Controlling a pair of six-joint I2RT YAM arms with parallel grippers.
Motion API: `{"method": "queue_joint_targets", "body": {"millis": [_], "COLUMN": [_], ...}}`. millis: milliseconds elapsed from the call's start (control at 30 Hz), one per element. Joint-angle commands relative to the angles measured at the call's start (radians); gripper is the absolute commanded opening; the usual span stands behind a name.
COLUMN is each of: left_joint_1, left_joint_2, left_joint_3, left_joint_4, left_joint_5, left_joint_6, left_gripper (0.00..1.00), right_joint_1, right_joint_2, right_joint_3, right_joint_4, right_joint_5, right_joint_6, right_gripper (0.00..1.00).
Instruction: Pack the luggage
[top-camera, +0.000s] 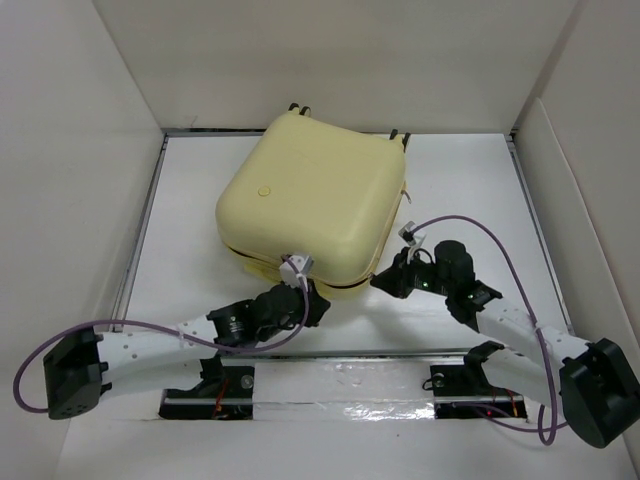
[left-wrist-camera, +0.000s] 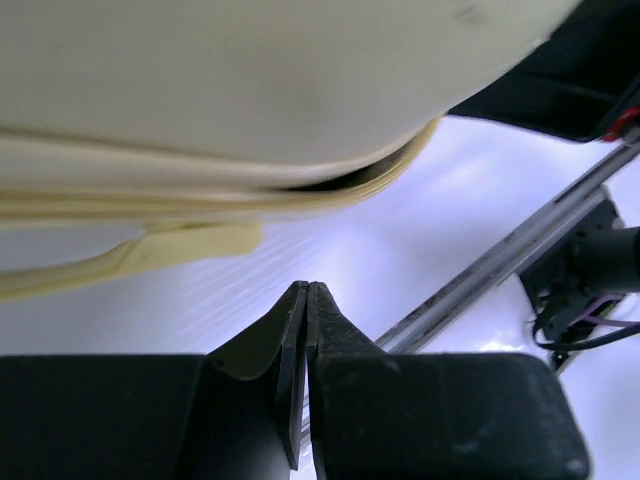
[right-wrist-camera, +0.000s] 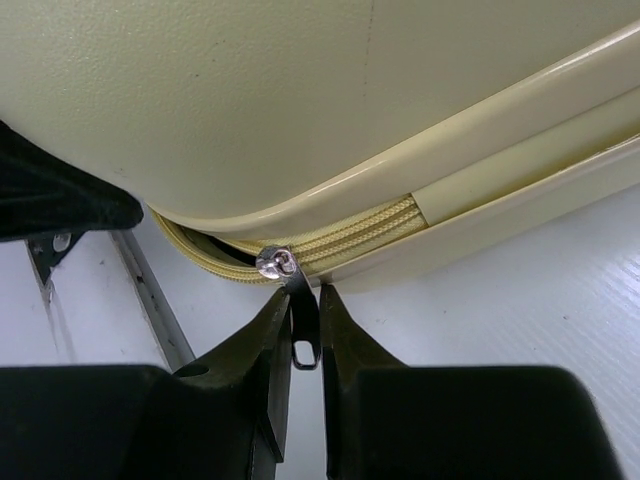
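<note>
Overhead and wrist views, both arms at the near side of the case. The small pale-yellow hard-shell luggage (top-camera: 310, 190), with rounded corners, lay flat on the white table (top-camera: 450, 200) with its lid down. It sat just beyond the fingertips of both arms.

The left gripper (left-wrist-camera: 308, 292) had its two black fingers pressed together at the tips, with nothing visible between them. The near wall of the luggage filled the view directly ahead of and above these fingers. The luggage's pale-yellow handle stuck out from its near side ahead of them and to their left, apart from the tips. A grey metal rail (left-wrist-camera: 490, 270) ran diagonally away on their right.

The right gripper (right-wrist-camera: 306, 295) stood at the near right corner of the luggage. Its fingers were drawn narrow around a dark metal zipper pull (right-wrist-camera: 303, 335), which hung down into the slot between them, with the inner faces close against it on both sides. The silver zipper slider (right-wrist-camera: 275, 262) sat just ahead of the left fingertip, on the seam between the two shells. A ribbed yellow zipper band (right-wrist-camera: 350, 232) ran from the slider to the right of the fingers. Left of the slider, a dark gap showed in the seam.
</note>
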Motion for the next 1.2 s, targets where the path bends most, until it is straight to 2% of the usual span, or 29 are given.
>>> {"method": "queue_joint_targets", "body": {"millis": [0, 33, 233, 433, 700, 833, 1000, 1100, 1167], "left_joint_1": [-0.031, -0.031, -0.031, -0.001, 0.019, 0.019, 0.028, 0.039, 0.050], "left_joint_2": [0.079, 0.123, 0.292, 0.429, 0.463, 0.515, 0.544, 0.538, 0.507], "left_joint_3": [0.083, 0.084, 0.142, 0.195, 0.199, 0.216, 0.221, 0.207, 0.195], "left_joint_4": [0.150, 0.218, 0.368, 0.382, 0.422, 0.460, 0.498, 0.507, 0.498], "left_joint_5": [-0.043, -0.030, -0.050, -0.113, -0.194, -0.170, -0.116, -0.088, -0.081], "left_joint_6": [0.006, 0.006, 0.035, 0.014, -0.042, -0.056, -0.072, -0.077, -0.071], "left_gripper": [0.00, 0.00, 0.05, 0.05, 0.05, 0.05, 0.05, 0.06, 0.09], "right_joint_1": [0.008, 0.008, 0.127, 0.239, 0.463, 0.486, 0.540, 0.594, 0.594], "right_joint_2": [-0.022, -0.025, -0.103, -0.149, -0.065, -0.045, 0.015, 0.064, 0.102], "right_joint_3": [0.045, 0.051, 0.094, 0.173, 0.264, 0.263, 0.223, 0.235, 0.232], "right_joint_4": [0.056, 0.022, -0.169, -0.358, -0.461, -0.373, 0.009, 0.080, 0.096], "right_joint_5": [0.013, 0.035, 0.216, 0.400, 0.468, 0.462, 0.457, 0.545, 0.592], "right_joint_6": [-0.010, -0.015, -0.038, -0.033, -0.030, 0.020, 0.164, 0.178, 0.178], "right_gripper": [0.00, 0.00, 0.00, 0.00, 0.00, 0.00, 0.00, 0.00, 0.00]}}
